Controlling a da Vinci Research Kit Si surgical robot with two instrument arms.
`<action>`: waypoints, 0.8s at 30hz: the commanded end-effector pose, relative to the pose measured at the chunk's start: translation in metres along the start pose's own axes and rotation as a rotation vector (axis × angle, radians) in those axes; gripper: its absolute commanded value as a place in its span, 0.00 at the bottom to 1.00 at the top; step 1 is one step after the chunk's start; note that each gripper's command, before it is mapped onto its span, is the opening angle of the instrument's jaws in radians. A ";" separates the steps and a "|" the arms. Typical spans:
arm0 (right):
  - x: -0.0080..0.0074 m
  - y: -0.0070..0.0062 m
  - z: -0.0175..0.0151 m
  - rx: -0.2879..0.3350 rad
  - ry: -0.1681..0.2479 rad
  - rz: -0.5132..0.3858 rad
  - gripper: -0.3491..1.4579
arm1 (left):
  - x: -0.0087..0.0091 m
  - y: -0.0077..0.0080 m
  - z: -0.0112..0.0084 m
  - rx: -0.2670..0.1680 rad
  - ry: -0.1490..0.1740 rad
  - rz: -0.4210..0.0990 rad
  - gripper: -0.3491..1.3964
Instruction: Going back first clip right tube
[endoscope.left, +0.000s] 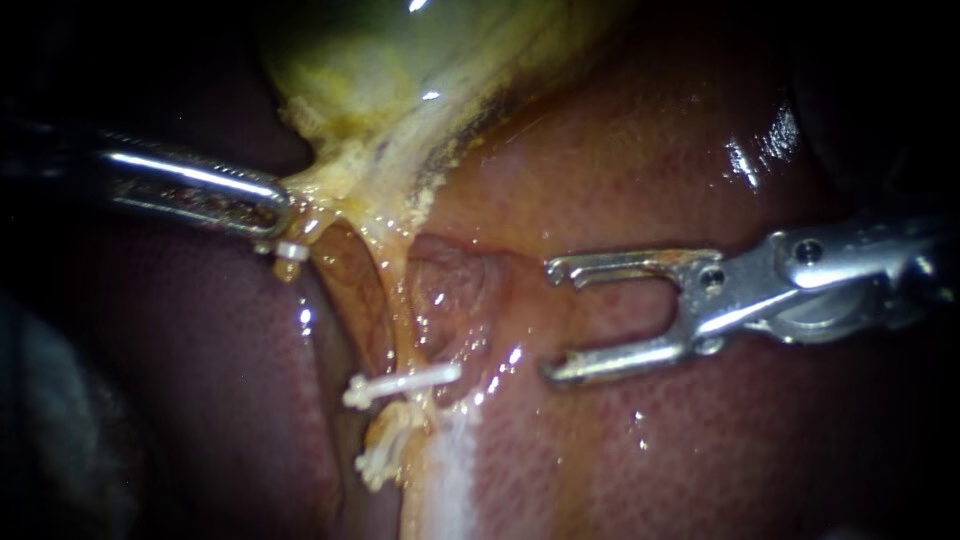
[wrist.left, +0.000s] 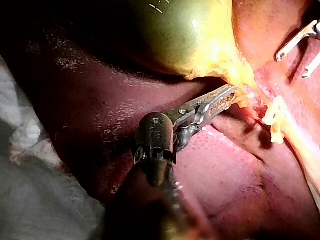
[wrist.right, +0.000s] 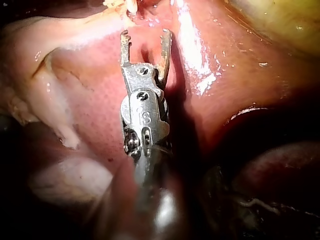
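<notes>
Our right instrument (endoscope.left: 552, 322) has its claw spread and empty, and it stands just right of the clip (endoscope.left: 405, 383) that crosses the right tube (endoscope.left: 397, 310). Our left instrument (endoscope.left: 275, 205) has its claw pinching the gallbladder (endoscope.left: 400, 60) at the neck.

Risks, in our judgement:
- A claw tip snagging the clip would drag or tear the tube.
- A slipped left hold would slacken the field.

Open room lies rightward over bare liver (endoscope.left: 700, 450). The left side is crowded.

Left instrument (endoscope.left: 283, 205), frame left: steel, long slotted jaws, toothed inner faces, dark wrist barrel with screw. Right instrument (endoscope.left: 552, 320), frame right: steel fork-shaped jaws, hooked tips, round hinge screws, dark shaft.
</notes>
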 end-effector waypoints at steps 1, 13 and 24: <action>0.0001 0.0001 -0.0002 0.002 -0.002 -0.001 0.47 | 0.0000 0.0000 0.0000 0.000 0.000 0.000 0.00; 0.0006 0.0002 -0.0022 0.008 0.000 -0.018 0.46 | -0.0010 -0.0011 0.0021 0.015 0.006 0.008 0.00; 0.0006 0.0001 -0.0025 0.010 0.001 -0.018 0.46 | -0.0023 -0.0028 0.0066 0.008 -0.007 0.021 0.00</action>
